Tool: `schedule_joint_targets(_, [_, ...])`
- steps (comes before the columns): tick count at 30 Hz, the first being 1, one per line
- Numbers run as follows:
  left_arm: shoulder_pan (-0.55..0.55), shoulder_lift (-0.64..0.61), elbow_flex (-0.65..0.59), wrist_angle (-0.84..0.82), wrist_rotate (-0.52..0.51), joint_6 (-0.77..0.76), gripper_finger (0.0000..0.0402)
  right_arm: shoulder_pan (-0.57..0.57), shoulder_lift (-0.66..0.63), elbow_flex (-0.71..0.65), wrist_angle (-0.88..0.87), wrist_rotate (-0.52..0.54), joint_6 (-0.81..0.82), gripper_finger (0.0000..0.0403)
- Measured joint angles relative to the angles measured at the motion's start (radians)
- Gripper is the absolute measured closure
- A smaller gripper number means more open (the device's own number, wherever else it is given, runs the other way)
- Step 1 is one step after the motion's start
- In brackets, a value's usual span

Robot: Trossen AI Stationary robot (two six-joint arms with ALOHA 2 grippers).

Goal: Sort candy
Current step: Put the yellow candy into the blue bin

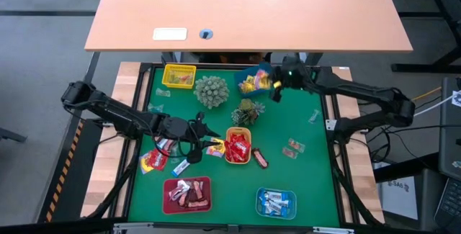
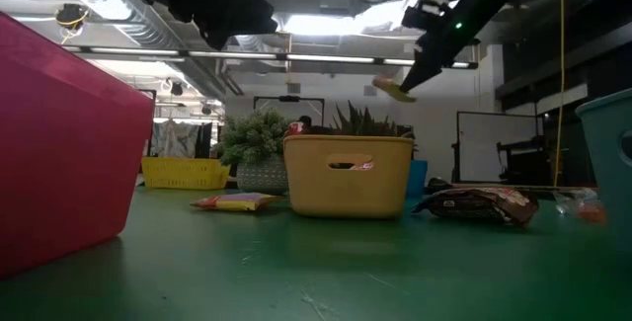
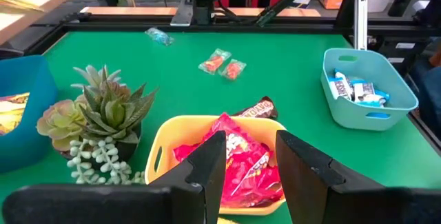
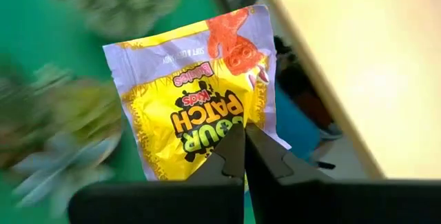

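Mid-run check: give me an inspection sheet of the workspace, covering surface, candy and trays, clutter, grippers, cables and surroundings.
Surface: green mat, flat, mostly open on the right.
Job's things: red candies in the yellow tray; blue-white candies in the light blue tray; brown-pink candies in the red tray; loose sweets on the mat.
Clutter: spiky green ball and succulent plant.
Grippers: right gripper shut on a yellow Sour Patch Kids packet, raised at the far side; left gripper open, near the yellow tray.
Cables: bundle right of the table.
Surroundings: wooden desk beyond the mat.
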Motion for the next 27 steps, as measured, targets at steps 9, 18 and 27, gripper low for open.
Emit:
schedule_joint_targets(9, [0.000,0.000,0.000,-0.015,-0.001,0.002,0.0287,-0.099,0.074,0.000,0.098,-0.001,0.010,0.0379])
schedule_joint_targets(18, [0.000,0.000,0.000,-0.032,-0.001,-0.058,0.0287,-0.096,0.115,0.000,0.113,0.003,0.006,0.0293])
schedule_joint_targets(27, [0.000,0.005,0.000,-0.212,0.006,-0.186,0.0287,-0.096,0.115,0.000,0.097,-0.009,0.008,0.0246])
